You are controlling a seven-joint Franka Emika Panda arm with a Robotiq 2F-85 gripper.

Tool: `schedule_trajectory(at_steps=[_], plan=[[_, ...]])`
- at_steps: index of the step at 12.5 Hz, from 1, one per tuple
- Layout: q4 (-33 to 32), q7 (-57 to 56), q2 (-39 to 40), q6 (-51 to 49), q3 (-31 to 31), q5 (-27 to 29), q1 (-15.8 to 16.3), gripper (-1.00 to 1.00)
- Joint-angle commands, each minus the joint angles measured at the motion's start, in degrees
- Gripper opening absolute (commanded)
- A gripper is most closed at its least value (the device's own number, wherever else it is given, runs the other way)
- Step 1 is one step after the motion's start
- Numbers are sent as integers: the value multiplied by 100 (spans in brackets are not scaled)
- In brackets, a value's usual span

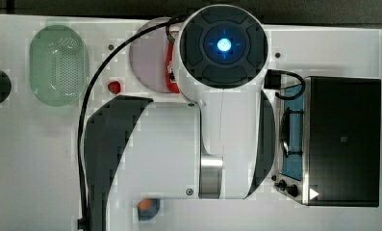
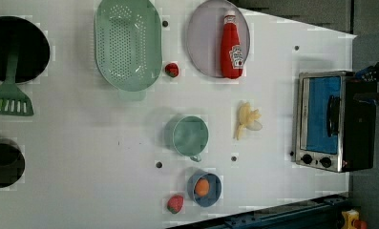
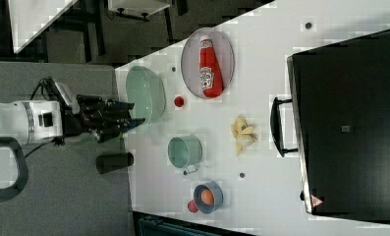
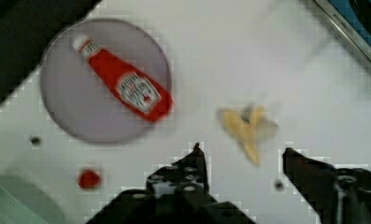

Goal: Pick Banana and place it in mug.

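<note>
The bench (image 2: 106,157) was a smooth, matt white sheet. The mug (image 2: 190,136) looked like translucent green plastic, as did the perforated colander (image 2: 126,44). The banana (image 2: 247,121) had a dull, pale yellow toy finish. The ketchup bottle (image 2: 231,45) was glossy red plastic on a matt grey plate (image 2: 201,33). The toaster oven (image 2: 328,121) showed brushed metal and a black top. The pincer (image 4: 241,154) was matt black.

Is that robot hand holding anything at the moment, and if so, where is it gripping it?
Nothing. The gripper is open and empty, above the banana.
</note>
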Motion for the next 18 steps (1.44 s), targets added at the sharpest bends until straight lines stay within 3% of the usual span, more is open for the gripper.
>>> schedule_trajectory(at_steps=[1,3,6,10,14,18], plan=[[-583,-167,-1444,-842,-226,45,-132,60],[-806,-181,-1396,-835,-228,45,-132,100],[-1433,-367,-1127,-493,-206,45,-128,100],[-2425,-792,-518,1057,-157,44,-116,100],[-3248,-2249,297,2887,-127,30,-118,100],[-3393,-4140,1273,4063,-123,-18,-115,100]])
